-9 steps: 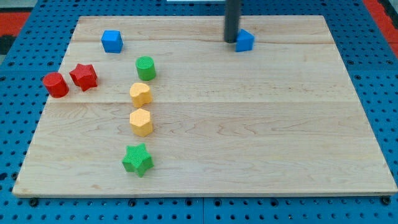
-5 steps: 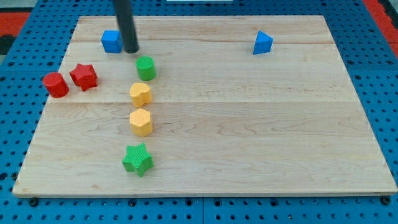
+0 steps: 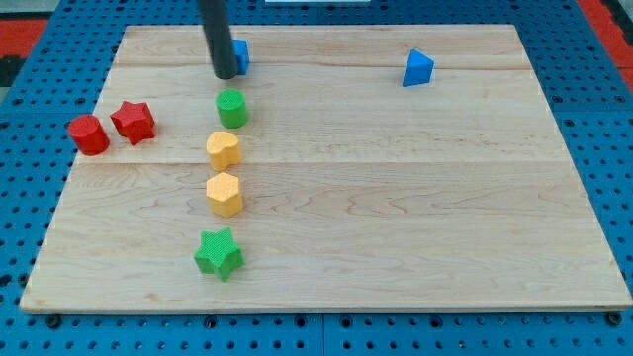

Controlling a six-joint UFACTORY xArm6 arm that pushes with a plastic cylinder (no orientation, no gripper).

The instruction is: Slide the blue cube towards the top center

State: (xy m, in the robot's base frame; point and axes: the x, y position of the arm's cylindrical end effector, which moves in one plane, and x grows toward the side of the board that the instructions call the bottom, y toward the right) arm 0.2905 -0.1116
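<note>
Blue cube (image 3: pixel 239 53) sits near the board's (image 3: pixel 396 198) top edge, left of centre, mostly hidden behind the rod. My tip (image 3: pixel 226 75) touches its left side, holding nothing. Eight blocks show: two blue, with a blue wedge (image 3: pixel 417 68) at upper right; two red, a cylinder (image 3: pixel 88 134) and star (image 3: pixel 133 122); two green, a cylinder (image 3: pixel 231 108) and star (image 3: pixel 219 253); two yellow (image 3: pixel 224 150) (image 3: pixel 225 194).

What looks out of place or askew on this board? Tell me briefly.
Nothing stands out. All blocks sit flat on the wooden board; none is tipped or off the edge. The blue cube is mostly hidden behind my rod, with my tip at its left side, just above the green cylinder.
</note>
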